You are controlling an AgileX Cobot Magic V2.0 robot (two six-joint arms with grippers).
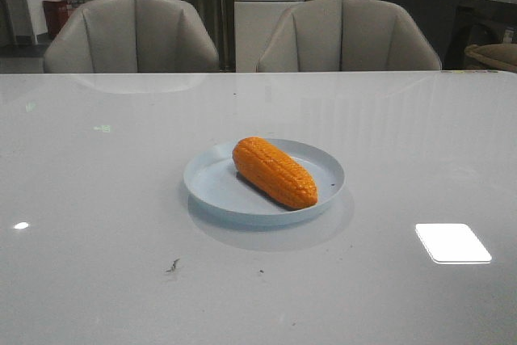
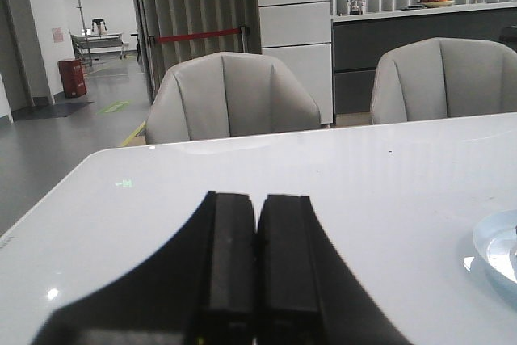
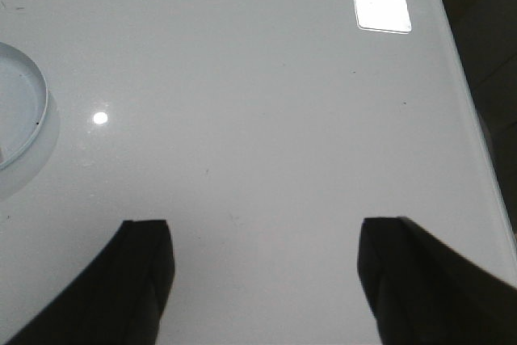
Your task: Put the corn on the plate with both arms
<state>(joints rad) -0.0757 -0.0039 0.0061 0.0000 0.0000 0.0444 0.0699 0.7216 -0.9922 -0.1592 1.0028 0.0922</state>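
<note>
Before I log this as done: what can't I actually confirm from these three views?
- Both arms: absent from the front view, so their position relative to the plate is unknown.
- Corn: neither wrist view shows it; each catches only a cut-off plate edge.
- Corn's underside and the plate surface beneath it: hidden by the corn itself.
- Left gripper and right gripper: only the fingertips show.

Front view faces chairs across the table (image 1: 97,199); wrist views sit well above the table, sharing the plate (image 1: 218,187) edge.

Table (image 1: 97,199) bare all round plate (image 1: 212,179) w/ corn (image 1: 275,172); chairs (image 1: 133,34) behind far edge.
</note>
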